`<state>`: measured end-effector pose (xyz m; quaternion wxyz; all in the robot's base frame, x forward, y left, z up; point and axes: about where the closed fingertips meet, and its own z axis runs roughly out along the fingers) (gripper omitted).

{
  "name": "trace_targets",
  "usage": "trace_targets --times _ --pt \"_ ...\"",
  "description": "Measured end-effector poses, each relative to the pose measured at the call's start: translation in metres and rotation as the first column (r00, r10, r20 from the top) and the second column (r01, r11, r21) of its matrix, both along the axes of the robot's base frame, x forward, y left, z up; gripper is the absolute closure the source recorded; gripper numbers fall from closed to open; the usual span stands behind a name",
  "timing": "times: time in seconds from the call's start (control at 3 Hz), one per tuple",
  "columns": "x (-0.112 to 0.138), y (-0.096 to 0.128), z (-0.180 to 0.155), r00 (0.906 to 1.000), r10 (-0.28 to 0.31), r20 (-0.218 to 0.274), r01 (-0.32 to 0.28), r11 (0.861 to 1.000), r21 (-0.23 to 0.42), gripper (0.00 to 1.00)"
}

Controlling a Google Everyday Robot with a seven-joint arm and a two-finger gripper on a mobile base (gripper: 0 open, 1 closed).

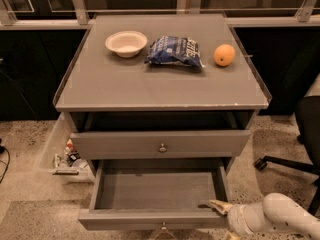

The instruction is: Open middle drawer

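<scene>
Middle drawer (155, 190) stands well out, grey inside showing, and stretches left from the gripper (220, 207). Gripper sits at the drawer's right front corner, by the rim. Open or closed: open. Opening looks essentially done; probably only backing away is left.

The grey desk (150, 91) is carrying a white bowl (126, 43), a blue-and-white printed bag (174, 51) and an orange fruit (224, 55). The middle drawer (155, 190) is showing plain grey inside. The tan claw (221, 211) is sitting at its front right corner.

White bowl (126, 43), blue bag (173, 51), orange (224, 55) on tabletop (150, 90).
</scene>
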<state>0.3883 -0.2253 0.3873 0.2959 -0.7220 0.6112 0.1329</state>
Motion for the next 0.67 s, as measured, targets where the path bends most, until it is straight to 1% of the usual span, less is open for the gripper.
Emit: trace_targets --times 0.33,0.67 --pt "-0.0151 -0.0066 -0.007 0.9998 -0.008 -0.016 0.008 1.0 0.014 0.42" --pt "-0.0111 -0.0058 -0.0022 0.9998 -0.008 -0.016 0.008 1.0 0.014 0.65"
